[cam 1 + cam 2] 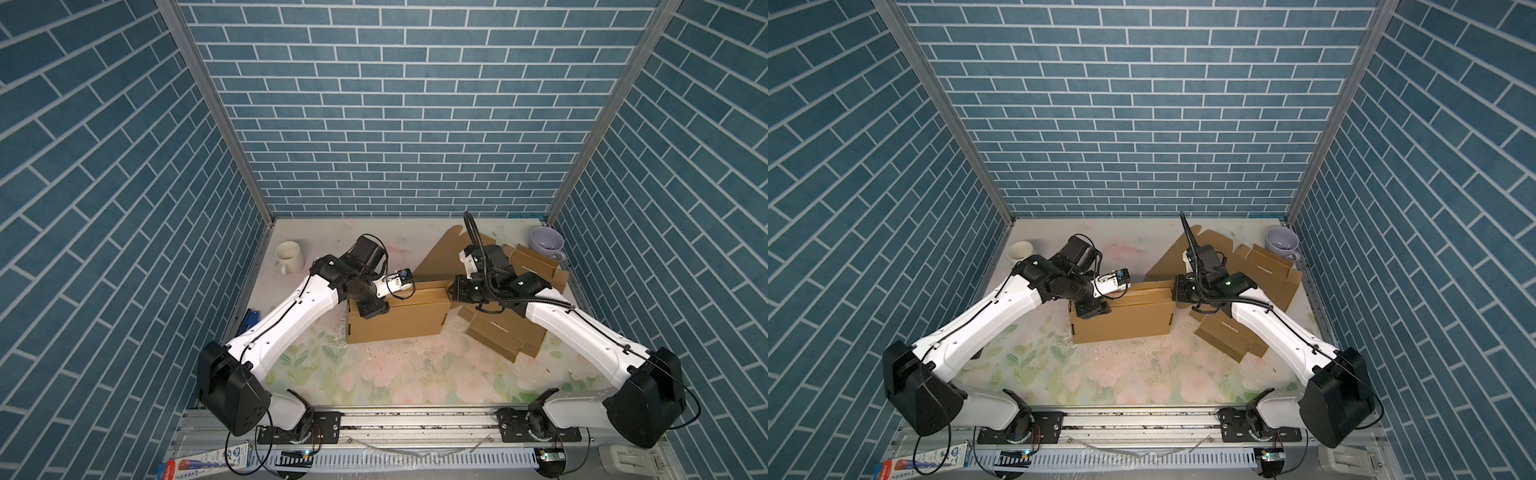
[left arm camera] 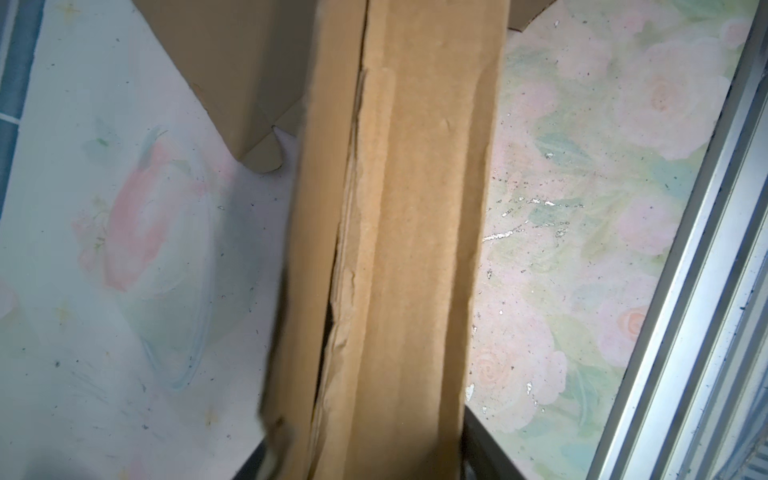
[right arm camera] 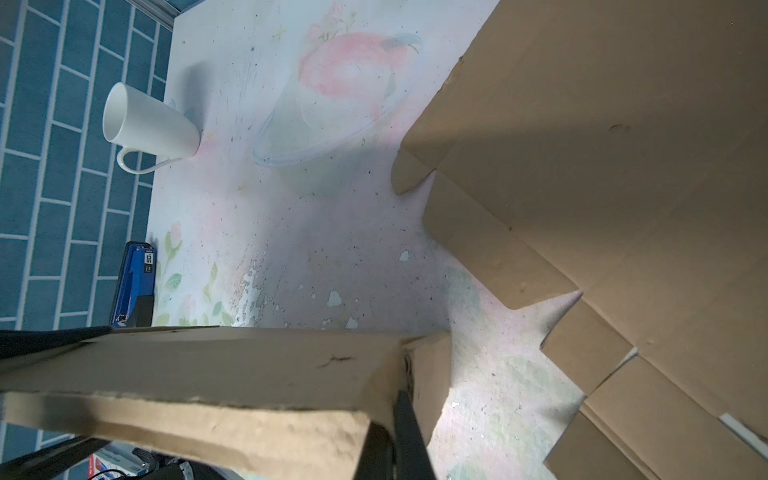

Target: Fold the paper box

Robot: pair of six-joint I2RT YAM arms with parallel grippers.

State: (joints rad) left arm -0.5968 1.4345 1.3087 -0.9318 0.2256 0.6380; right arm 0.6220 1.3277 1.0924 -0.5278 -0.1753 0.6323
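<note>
Between the jaws of the left gripper (image 1: 372, 310): the folded upper rim of the paper box (image 1: 399, 326), the jaws still closing on its left end, cardboard filling the whole gap in the left wrist view. Straight ahead of that gripper, running away along the box's long axis: the same layered rim (image 2: 415, 249), with the inner layer gaping a little along the seam. At the far end of that axis, clenched tight on the thin end wall of the box: the right gripper (image 1: 454, 291), facing the left one across the box's length in both top views. By judgement, then: held at one end and being grasped at the other, standing on the table (image 1: 395, 374) between the two arms, long axis pointing from one gripper to the other, neither arm nearer overall, each at its own end. Probably next: pressing the loose layer home along that line. Beyond the right gripper, well apart from the left: flat cardboard blanks (image 1: 490, 336) lying on the table.
</note>
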